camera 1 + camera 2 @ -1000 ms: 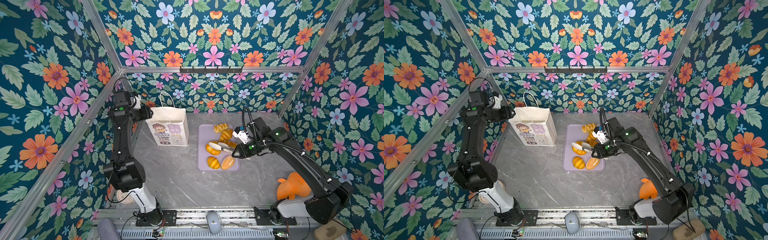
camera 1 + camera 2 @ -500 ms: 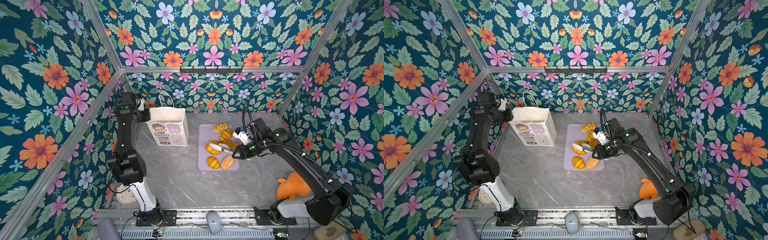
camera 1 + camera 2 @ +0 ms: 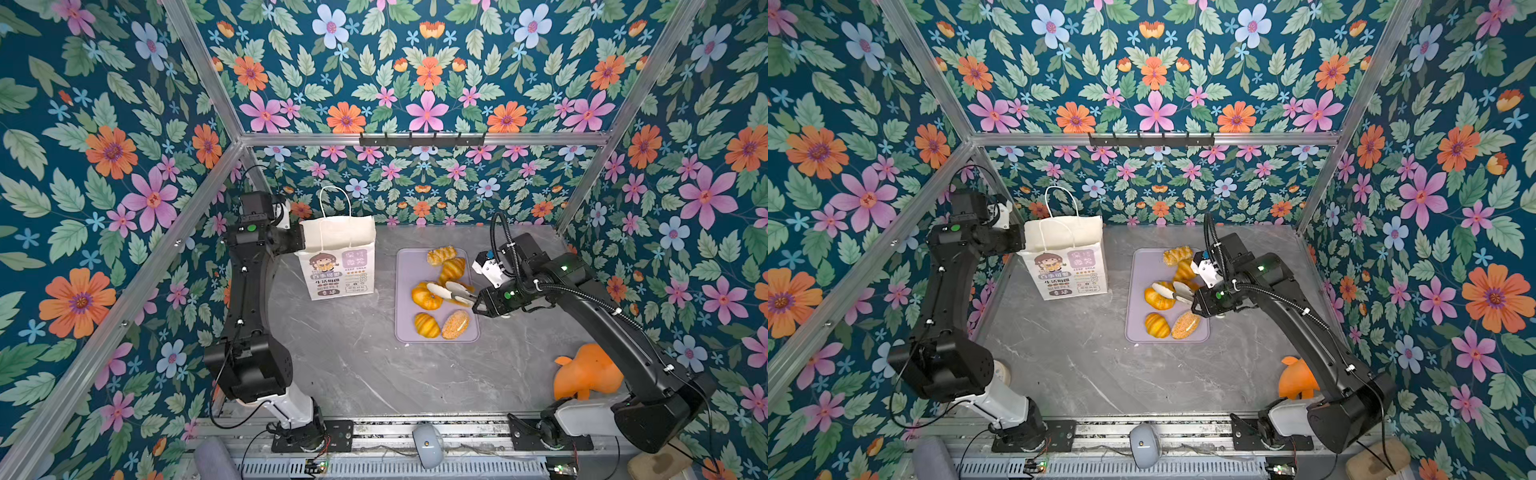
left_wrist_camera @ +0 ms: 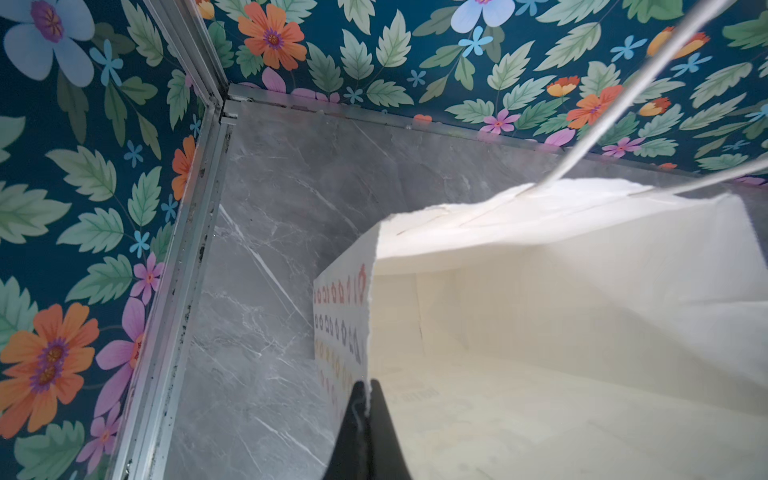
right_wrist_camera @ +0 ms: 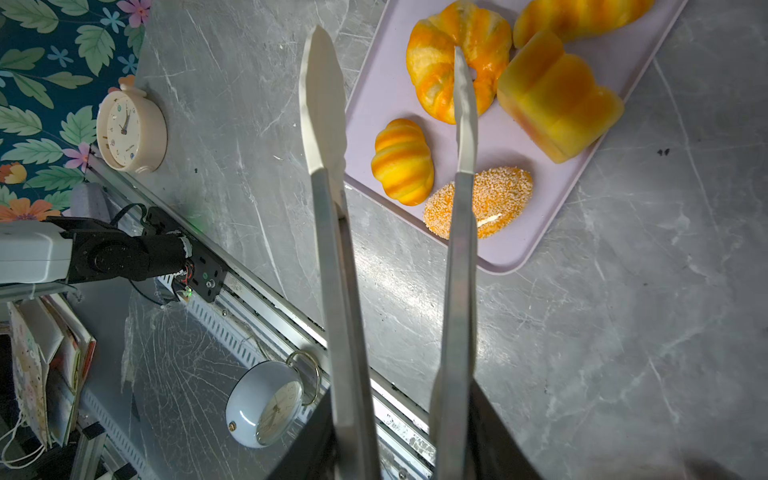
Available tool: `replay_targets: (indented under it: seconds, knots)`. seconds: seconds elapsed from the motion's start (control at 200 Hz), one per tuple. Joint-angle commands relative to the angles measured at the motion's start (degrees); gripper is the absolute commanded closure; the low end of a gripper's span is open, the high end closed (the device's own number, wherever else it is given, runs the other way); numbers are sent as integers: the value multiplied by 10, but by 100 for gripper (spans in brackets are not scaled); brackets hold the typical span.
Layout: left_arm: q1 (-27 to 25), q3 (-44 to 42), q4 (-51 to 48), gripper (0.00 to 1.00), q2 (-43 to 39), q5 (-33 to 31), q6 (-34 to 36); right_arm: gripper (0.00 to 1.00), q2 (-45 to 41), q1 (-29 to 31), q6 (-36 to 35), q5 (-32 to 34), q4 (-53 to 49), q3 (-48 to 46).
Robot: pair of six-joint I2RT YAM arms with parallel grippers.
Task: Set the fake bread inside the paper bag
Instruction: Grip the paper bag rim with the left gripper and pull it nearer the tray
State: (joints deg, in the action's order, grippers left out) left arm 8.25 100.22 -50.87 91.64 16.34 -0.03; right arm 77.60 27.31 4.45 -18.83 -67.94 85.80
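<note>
Pick-up stage: left gripper (image 4: pixel 365 384) clamps the paper bag (image 3: pixel 337 257) rim, right gripper (image 3: pixel 478 302) grips open tongs (image 5: pixel 332 249); next, shift the bag by its rim.

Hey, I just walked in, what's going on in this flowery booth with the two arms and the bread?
Two robot arms are set up to bag toy bread. The left tool is pinched shut on the rim of the white paper bag, which stands upright and looks empty inside. The right tool grips a pair of tongs, whose open tips are poised over the pumpkin-shaped bun on the lilac tray. Every bread in view lies on the tray; none is lifted yet.
</note>
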Motion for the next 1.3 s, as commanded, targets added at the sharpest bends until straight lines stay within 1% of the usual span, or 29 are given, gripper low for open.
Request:
replay_targets:
  seconds: [0.0,0.065,0.17,0.415,0.5,0.625,0.725,0.86,0.97,1.07,1.165,1.295]
  knots:
    - [-4,-31,-8,98,-31,34,-15,59,1,0,-8,4,-10,6]
    - [-5,-52,-6,98,-56,56,-19,59,3,0,-9,6,-13,9]
    - [-9,-74,-4,99,-87,74,-23,59,6,0,-11,7,-16,16]
    - [-10,-113,-13,99,-129,98,-12,59,25,0,-12,20,-14,14]
    - [-10,-139,-1,100,-145,121,-8,59,33,1,-12,19,-14,17]
    - [-10,-152,-2,100,-166,139,-6,59,33,0,-12,19,-11,18]
    - [-10,-146,-2,100,-179,154,-6,59,38,0,-13,23,-14,21]
    - [-10,-150,-3,100,-188,182,-7,59,42,0,-13,26,-14,19]
    - [-10,-172,6,100,-195,157,-2,59,42,0,-15,32,-16,18]
    - [-10,-184,14,100,-186,168,0,59,40,1,-19,39,-17,17]
    - [-10,-185,15,100,-172,165,5,59,34,0,-31,44,-21,11]
    - [-10,-168,9,99,-146,162,13,59,21,0,-51,61,-27,5]
